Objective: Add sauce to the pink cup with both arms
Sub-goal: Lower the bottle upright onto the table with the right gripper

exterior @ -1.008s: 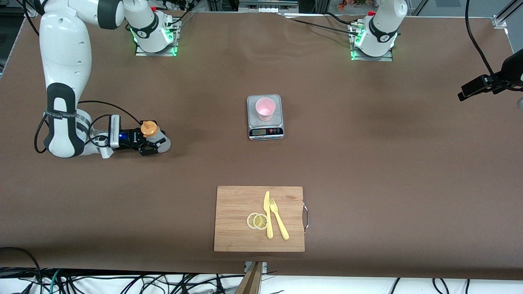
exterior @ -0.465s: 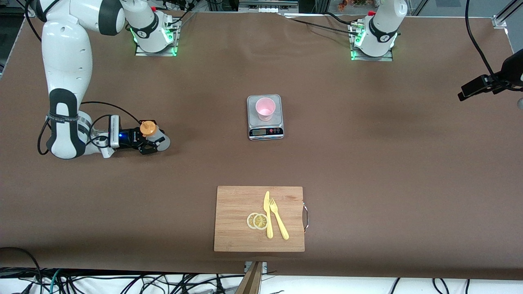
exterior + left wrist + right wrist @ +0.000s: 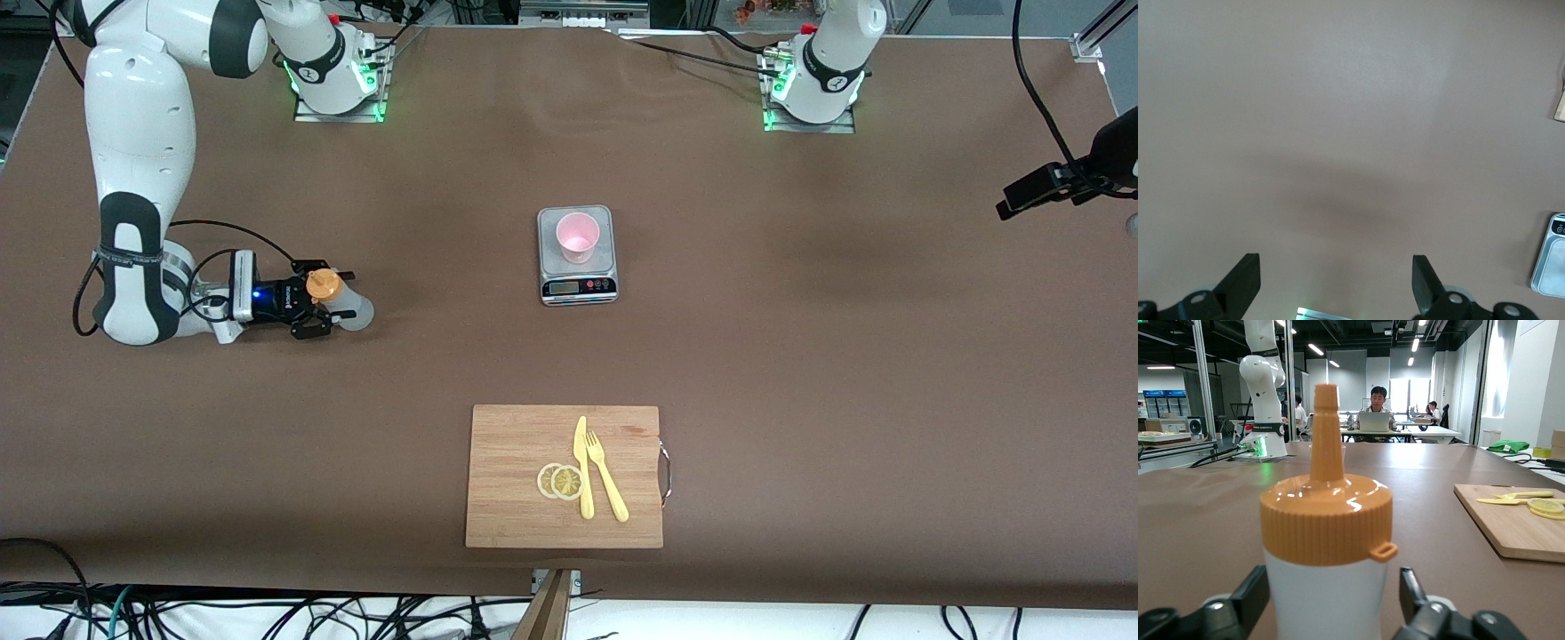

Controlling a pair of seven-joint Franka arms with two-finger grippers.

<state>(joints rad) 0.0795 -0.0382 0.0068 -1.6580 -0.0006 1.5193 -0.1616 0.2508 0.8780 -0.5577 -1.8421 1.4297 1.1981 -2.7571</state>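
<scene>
Right gripper (image 3: 322, 307): low at the right arm's end of the table, fingers now parted on either side of the sauce (image 3: 333, 299); a second ago they were clamped on it.
Grip: let go; in the right wrist view a finger (image 3: 1250, 595) stands on each side of the bottle's body, seemingly just clear of it.
Sauce: upright on the table (image 3: 800, 356), orange cap on, between the open fingers.
Meaning: the bottle looks set down, so this arm's carrying seems finished.
Pink cup (image 3: 578, 237): on the scale (image 3: 578, 286) mid-table, well apart from the sauce.
Left gripper (image 3: 1336, 280): wide open, empty, waiting above bare table.
Board (image 3: 516, 480): nearest the front camera, untouched.
</scene>
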